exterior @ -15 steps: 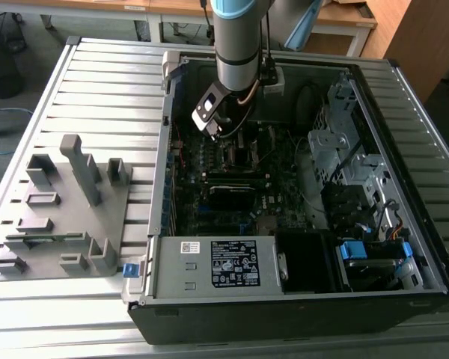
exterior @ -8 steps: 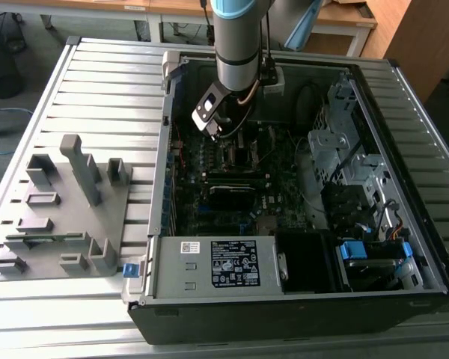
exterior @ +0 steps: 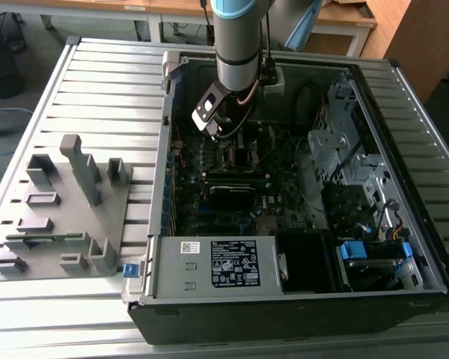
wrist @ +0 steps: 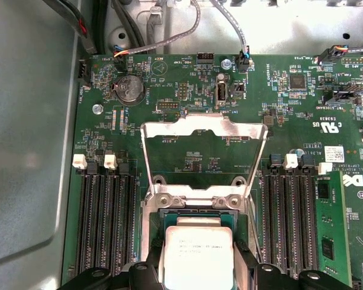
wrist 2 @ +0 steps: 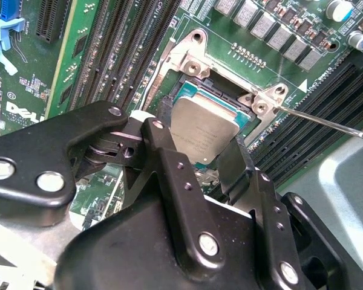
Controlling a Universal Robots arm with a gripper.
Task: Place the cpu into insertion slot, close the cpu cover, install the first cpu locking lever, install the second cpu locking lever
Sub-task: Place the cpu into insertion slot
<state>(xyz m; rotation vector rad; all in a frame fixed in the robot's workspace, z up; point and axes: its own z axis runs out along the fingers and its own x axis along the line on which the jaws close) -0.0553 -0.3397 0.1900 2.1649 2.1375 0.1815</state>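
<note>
Overhead, the arm [exterior: 239, 45] drops almost straight down into the open computer case [exterior: 284, 314], its wrist over the far half of the motherboard [wrist: 187, 90]. In both wrist views the end effector [wrist 2: 193, 142] is clamped on the cpu [wrist 2: 206, 124], one black finger [wrist 2: 163, 151] on each of two opposite edges. The chip sits tilted in the second wrist view, directly over the insertion slot [wrist 2: 196, 92]; whether it is seated I cannot tell.

The cpu cover [wrist: 199, 125] stands swung open on its hinge at the socket's edge, toward the board edge where cables plug in. A thin metal lever rod [wrist 2: 327, 124] sticks out past one socket corner. Long black memory slots [wrist: 106, 223] flank the socket on two sides, and a coin battery [wrist: 127, 89] lies near a board corner.

The case rests on a slatted metal table [exterior: 105, 82], with a grey fixture block [exterior: 67, 217] towards the edge at the exterior view's left. Wooden desks [exterior: 172, 7] stand behind.

A black printed label [exterior: 226, 263] covers part of the power supply at the case's near edge; white lettering marks the board.
</note>
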